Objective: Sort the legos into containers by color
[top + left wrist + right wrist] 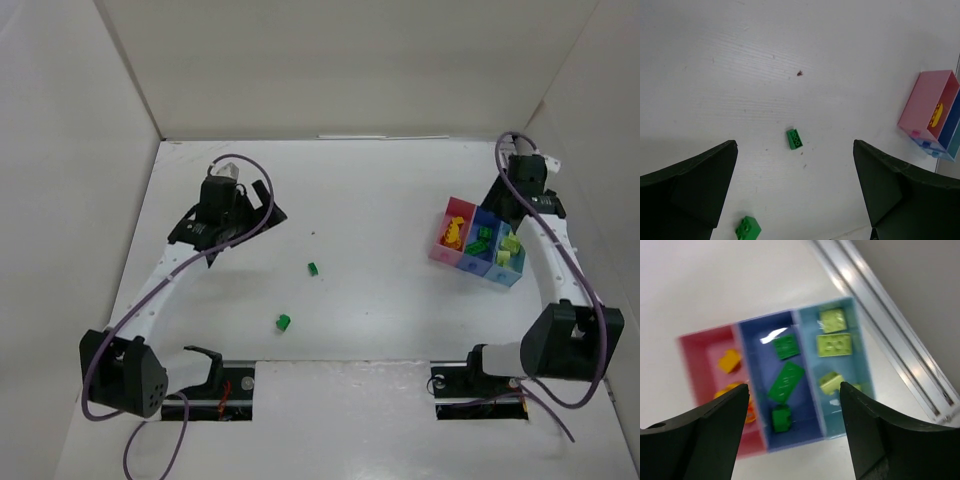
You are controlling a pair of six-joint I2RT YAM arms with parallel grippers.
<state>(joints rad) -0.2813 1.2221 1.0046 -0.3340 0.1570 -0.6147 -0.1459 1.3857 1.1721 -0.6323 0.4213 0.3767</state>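
While two dark green legos lie loose on the counter (380, 200), the sort is judged nearly complete.

Findings, near to far:
- The nearer green lego (283, 322) sits well to the left of the containers (922, 100).
- The farther green lego (794, 139) lies just beyond it, also well left of the containers and apart from the first. It rests flat, studs up, slightly skewed.
- The left pincer (794, 152) hangs to the left of this farther brick, spread wide and empty.
- The right pincer (793, 390) hovers over the containers, also spread and holding nothing.
- The pink bin (695, 355) holds orange-yellow pieces, the dark blue bin (760, 375) dark green, and the light blue bin (862, 360) pale yellow-green.

Recommendation: the step in hand appears to be collecting the farther brick. Turn the wrist to match its skew, move over it, descend straight, and close across the narrow sides. The right arm should clear the containers before delivery to the dark blue bin.

Surface: white, faintly scuffed, with one dark speck (799, 73) left of the containers. White walls (350, 60) enclose the counter, and a metal rail (880, 315) runs just right of the containers.
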